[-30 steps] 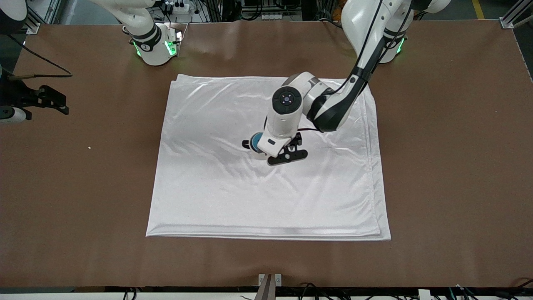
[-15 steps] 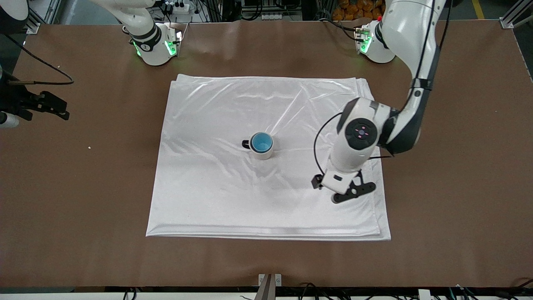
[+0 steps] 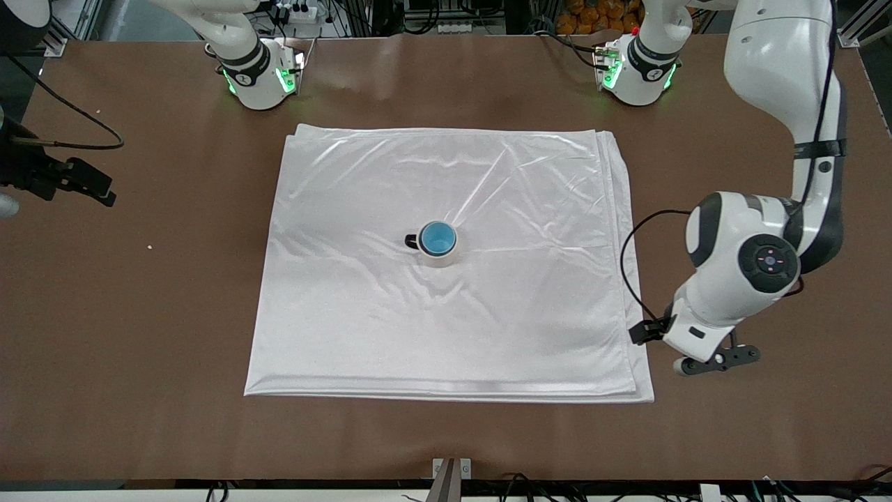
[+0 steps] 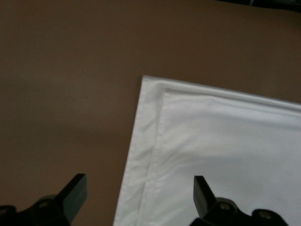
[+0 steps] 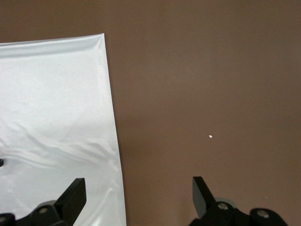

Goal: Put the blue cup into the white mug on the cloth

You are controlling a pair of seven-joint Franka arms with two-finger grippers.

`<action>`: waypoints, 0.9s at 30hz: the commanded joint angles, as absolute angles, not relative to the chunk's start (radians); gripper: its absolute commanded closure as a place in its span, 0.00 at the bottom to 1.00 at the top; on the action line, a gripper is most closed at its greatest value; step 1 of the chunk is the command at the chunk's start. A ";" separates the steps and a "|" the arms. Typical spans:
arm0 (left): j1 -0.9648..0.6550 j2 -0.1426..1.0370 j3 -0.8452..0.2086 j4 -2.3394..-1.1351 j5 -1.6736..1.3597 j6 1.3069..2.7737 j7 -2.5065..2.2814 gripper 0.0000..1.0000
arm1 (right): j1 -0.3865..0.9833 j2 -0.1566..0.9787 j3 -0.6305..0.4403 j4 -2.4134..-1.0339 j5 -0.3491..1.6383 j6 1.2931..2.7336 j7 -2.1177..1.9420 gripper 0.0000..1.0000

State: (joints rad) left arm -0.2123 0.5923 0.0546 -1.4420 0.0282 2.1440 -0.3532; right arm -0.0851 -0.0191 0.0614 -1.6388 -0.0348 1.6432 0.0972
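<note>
the blue cup [image 3: 437, 238] sat inside the white mug [image 3: 438, 248], upright, near the middle of the cloth [image 3: 446, 328] on the brown surface [image 3: 139, 314]. only the cup's bright blue inside and rim showed; the mug's black handle stuck out toward the right arm's end. task looked done by the layout.

left gripper [image 3: 711, 361] hung over the bare surface just off the cloth's corner at the left arm's end, jaws wide apart, holding nothing (the left wrist view showed both tips with the cloth corner [image 4: 225, 141] between and below them). right gripper [image 3: 83, 183] was over the surface at the right arm's end, well apart from the cloth, waiting; jaws wide apart and empty in its wrist view, cloth edge [image 5: 56, 117] and a small white speck [image 5: 210, 137] below.

step in hand, as a judgement: clear the left arm away. best done by keeping height so nothing drags the layered cloth edge and tips the mug.

hard to tell: how deep the cup seated, since its walls were hidden by the mug. right gripper was partly cut off at the front view's edge.
</note>
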 commanded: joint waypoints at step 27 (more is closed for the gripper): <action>-0.011 0.210 0.009 -1.488 -0.017 1.582 -0.041 0.00 | -0.080 -0.006 0.064 -1.606 -0.034 1.631 0.132 0.00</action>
